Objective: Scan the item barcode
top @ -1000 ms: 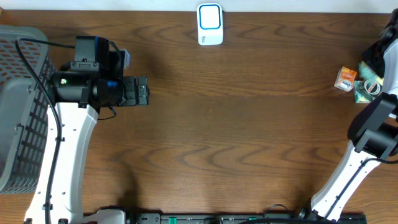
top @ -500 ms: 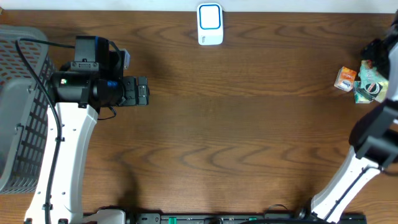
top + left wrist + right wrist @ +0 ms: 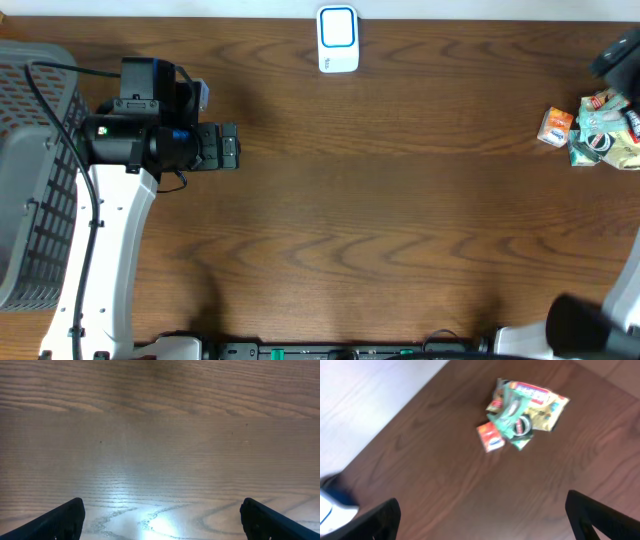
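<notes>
Plainly, packet pile lies well beyond spread right claw.

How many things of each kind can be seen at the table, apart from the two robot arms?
Scanner: 1
Basket: 1
Snack packets: at least 3, overlapping in one heap, so more may be hidden
Total: at least 5

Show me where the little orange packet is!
In the overhead view, the orange packet lies on the right side of the table, just left of the pile of snack packets.
</notes>
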`<state>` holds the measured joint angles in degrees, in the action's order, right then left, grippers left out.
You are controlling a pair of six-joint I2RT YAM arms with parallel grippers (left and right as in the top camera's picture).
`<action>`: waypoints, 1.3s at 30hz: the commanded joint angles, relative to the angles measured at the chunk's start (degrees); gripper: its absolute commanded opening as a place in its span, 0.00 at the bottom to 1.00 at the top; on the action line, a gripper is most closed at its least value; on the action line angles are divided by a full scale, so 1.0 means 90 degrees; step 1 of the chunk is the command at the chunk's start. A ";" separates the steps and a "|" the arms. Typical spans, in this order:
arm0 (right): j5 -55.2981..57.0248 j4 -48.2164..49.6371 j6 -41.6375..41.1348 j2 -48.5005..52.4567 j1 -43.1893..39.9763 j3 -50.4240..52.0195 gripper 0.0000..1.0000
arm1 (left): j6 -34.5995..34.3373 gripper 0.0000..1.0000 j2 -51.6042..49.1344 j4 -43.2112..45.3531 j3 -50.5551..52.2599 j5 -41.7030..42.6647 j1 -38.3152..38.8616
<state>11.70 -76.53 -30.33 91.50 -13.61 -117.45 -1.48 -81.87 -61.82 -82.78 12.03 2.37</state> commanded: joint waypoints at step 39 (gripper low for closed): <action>-0.2266 0.0828 0.0044 -0.5136 0.1982 0.6543 0.99 | 0.0015 0.98 -0.0015 -0.0032 0.0024 -0.0012 0.0019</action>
<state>-8.16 -68.79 -30.35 45.36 3.79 -58.81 -1.48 -81.87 -61.89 -82.74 12.05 2.37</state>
